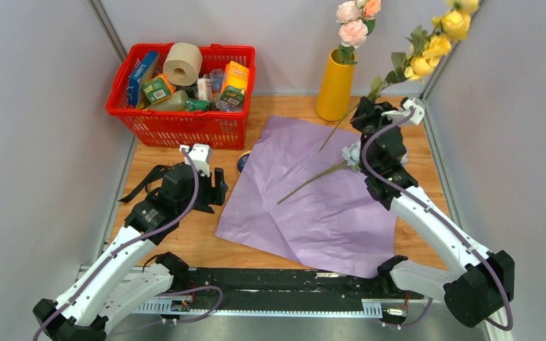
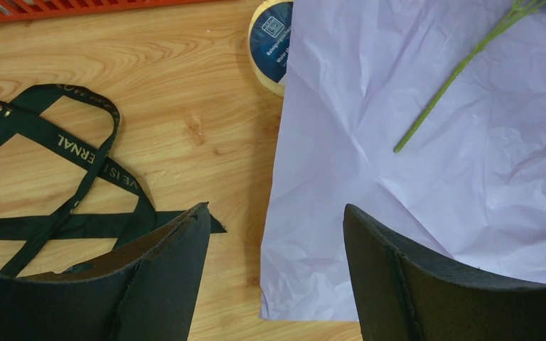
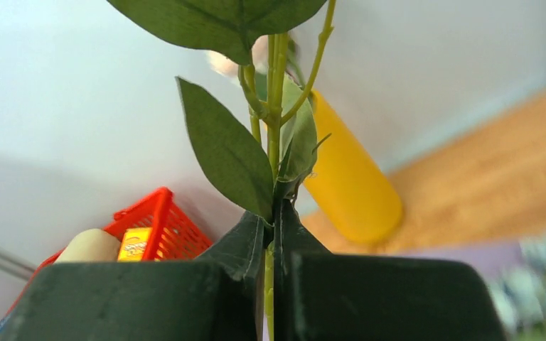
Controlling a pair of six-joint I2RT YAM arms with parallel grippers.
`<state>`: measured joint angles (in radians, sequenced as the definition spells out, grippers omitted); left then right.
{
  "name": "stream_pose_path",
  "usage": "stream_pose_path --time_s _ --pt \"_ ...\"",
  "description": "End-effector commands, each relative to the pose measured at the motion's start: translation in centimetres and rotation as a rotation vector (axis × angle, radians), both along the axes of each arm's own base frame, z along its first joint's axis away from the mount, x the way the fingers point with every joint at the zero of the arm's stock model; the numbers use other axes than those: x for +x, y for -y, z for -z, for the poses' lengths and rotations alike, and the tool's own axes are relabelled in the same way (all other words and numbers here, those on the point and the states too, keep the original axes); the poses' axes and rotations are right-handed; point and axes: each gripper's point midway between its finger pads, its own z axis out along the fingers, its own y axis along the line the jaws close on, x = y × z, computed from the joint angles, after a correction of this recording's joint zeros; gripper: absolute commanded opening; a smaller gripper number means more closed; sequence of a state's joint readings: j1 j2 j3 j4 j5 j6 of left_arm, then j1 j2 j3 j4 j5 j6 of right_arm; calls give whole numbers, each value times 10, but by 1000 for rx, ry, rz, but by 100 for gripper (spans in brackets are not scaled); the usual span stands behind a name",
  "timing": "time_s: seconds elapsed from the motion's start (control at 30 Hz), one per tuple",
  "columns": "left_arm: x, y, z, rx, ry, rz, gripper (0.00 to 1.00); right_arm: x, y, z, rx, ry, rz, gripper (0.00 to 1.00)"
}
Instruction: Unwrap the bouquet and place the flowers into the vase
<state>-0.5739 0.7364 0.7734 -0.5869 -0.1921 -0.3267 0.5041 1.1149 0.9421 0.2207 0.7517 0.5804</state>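
Right fingers [image 3: 149, 298] pinch flower stem [image 3: 274, 145], top cut off; vase [image 3: 348, 186] blurred behind.

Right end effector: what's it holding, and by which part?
The right end effector pinches the yellow flower by its stem, below the leaves; the left end effector is open, empty.

1. Yellow-bloomed, green-stemmed flower [image 1: 426, 53]: topmost blooms cut off by the overhead view's edge.
2. Small round blue-faced, cream-rimmed object [image 2: 269, 42]: right side under creased lilac paper sheet [image 2: 412, 199]; label unreadable.
3. Tall yellow-orange vase [image 3: 348, 177]: blurred beyond my right tool [image 3: 274, 234].
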Motion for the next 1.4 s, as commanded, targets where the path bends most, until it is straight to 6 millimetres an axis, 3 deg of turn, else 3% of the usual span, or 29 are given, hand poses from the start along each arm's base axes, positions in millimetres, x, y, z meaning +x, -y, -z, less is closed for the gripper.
stream_pose_path --time_s 0.0,0.17,0.3,0.4,0.73,1.0,1.37 --pt "3 4 -22 -29 58 18 77 -7 -15 -110 -300 427 -132 0" --pt "3 6 -21 -31 56 25 77 6 -26 -161 -536 596 -192 0" --pt "3 5 -21 -29 57 24 77 13 -29 -188 -625 740 -235 0" --pt "3 5 -21 -28 58 23 77 14 -26 -201 -700 870 -160 0" --pt "4 3 -20 -21 57 12 77 62 -32 -223 -685 950 -176 0" --pt "5 2 -20 -18 59 6 77 108 -35 -196 -677 901 -185 0" --pt "5 3 -17 -12 50 7 77 179 -37 -108 -716 705 -187 0"
